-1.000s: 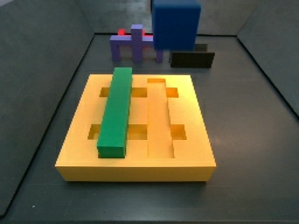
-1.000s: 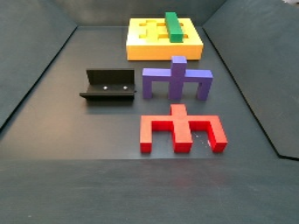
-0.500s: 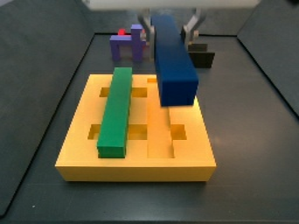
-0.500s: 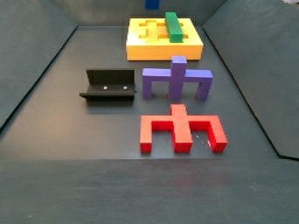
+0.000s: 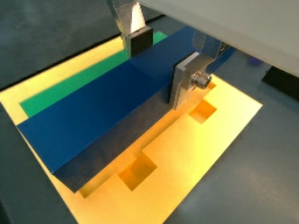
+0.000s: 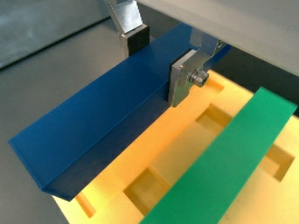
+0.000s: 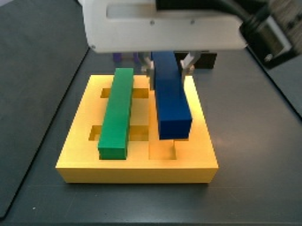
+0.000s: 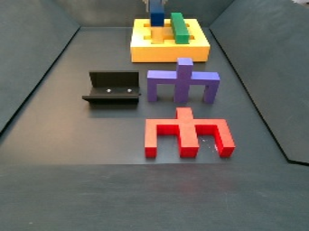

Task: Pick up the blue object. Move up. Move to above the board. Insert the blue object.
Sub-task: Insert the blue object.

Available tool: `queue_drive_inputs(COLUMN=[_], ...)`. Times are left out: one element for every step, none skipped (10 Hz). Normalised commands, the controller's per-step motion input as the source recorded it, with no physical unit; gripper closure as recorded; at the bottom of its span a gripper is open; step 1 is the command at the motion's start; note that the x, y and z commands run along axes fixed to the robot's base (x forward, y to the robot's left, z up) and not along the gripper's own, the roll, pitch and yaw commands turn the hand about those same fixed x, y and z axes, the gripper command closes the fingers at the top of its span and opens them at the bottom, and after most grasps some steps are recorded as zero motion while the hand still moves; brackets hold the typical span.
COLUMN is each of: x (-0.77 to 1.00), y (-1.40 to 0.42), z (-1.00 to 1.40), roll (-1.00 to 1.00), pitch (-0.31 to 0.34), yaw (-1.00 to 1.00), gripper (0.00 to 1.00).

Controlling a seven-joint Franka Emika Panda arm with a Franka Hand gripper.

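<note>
My gripper (image 7: 168, 60) is shut on the blue object (image 7: 172, 95), a long dark-blue bar. It holds the bar low over the right-hand groove of the yellow board (image 7: 136, 163), parallel to the green bar (image 7: 117, 110) in the left groove. The bar hangs clear above the board. Both wrist views show the gripper (image 5: 162, 59) (image 6: 160, 59) clamping the bar (image 5: 100, 118) (image 6: 105, 118) near its middle, with the board (image 5: 205, 144) (image 6: 187, 149) beneath. In a side view only a bit of the blue bar (image 8: 157, 18) shows over the far board (image 8: 169, 52).
A purple cross-shaped block (image 8: 183, 81), a red forked block (image 8: 187, 133) and the dark fixture (image 8: 111, 88) stand on the floor away from the board. Dark sloping walls (image 8: 36, 81) close in the floor on both sides.
The gripper has lowered the blue bar almost straight down over the board. The bar now hangs low over the right groove beside the green bar.
</note>
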Motion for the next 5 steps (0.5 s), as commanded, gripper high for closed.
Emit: queue_drive_inputs(x=[0.00,0.00,0.00,0.00,0.00], y=[0.00,0.01,0.00,0.00,0.00], z=[-0.62,-0.50,-0.48,-0.44,-0.37], roll=[0.04,0.10,0.15,0.18,0.17], pitch=[-0.031,0.000,0.000,0.000,0.000], yaw=[0.00,0.00,0.00,0.02,0.05], gripper=[1.00,1.00,1.00,1.00,1.00])
